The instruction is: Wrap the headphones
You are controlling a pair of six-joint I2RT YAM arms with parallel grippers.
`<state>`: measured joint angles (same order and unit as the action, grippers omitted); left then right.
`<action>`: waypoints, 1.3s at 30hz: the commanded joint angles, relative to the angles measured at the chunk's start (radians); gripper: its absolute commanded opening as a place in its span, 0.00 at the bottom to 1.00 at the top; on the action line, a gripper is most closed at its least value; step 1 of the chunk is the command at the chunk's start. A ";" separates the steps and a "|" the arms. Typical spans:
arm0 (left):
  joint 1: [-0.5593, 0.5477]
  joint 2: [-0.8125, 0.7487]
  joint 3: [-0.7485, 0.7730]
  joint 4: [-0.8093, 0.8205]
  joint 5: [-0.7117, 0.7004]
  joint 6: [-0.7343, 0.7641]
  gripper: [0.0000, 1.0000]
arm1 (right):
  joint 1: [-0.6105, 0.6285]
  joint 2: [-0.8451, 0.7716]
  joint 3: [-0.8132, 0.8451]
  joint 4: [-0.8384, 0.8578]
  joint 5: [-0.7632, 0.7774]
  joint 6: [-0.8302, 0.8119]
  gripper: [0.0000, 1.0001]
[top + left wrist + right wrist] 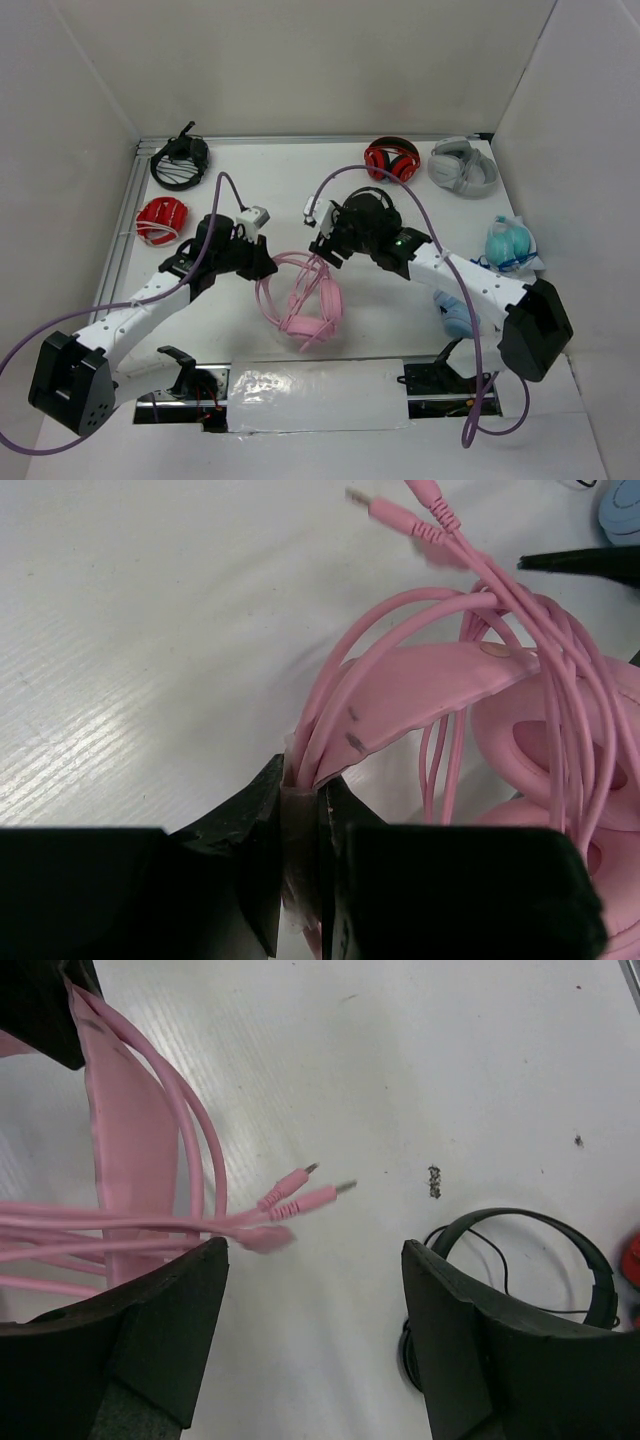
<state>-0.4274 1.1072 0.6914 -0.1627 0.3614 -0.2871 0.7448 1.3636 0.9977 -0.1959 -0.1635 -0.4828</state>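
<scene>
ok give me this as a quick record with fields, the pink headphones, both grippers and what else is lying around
pink headphones: between the two arms, cable gathered in loops along the headband
left gripper: shut on the headband
right gripper: open, nothing between its fingers
cable plugs: loose, just beyond the right gripper
others, at the back: red headphones, grey headphones, black headphones

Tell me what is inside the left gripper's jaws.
The left gripper is shut on the pink headphones: their flat headband and its two thin outer bows run in between its fingers. How deep they reach is hidden by the black gripper body.
</scene>
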 commanded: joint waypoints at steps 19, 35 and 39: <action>0.125 0.164 0.236 0.025 0.073 -0.145 0.00 | -0.151 -0.336 -0.094 0.230 0.203 0.415 1.00; 0.271 0.701 0.808 -0.098 -0.073 -0.323 0.00 | -0.294 -0.428 -0.156 0.148 0.413 0.799 1.00; 0.303 0.850 0.956 -0.115 -0.072 -0.346 0.00 | -0.305 -0.455 -0.203 0.162 0.441 0.819 1.00</action>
<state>-0.1455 1.8942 1.5295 -0.3008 0.2607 -0.5407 0.4511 0.9405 0.8165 -0.0635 0.2333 0.2966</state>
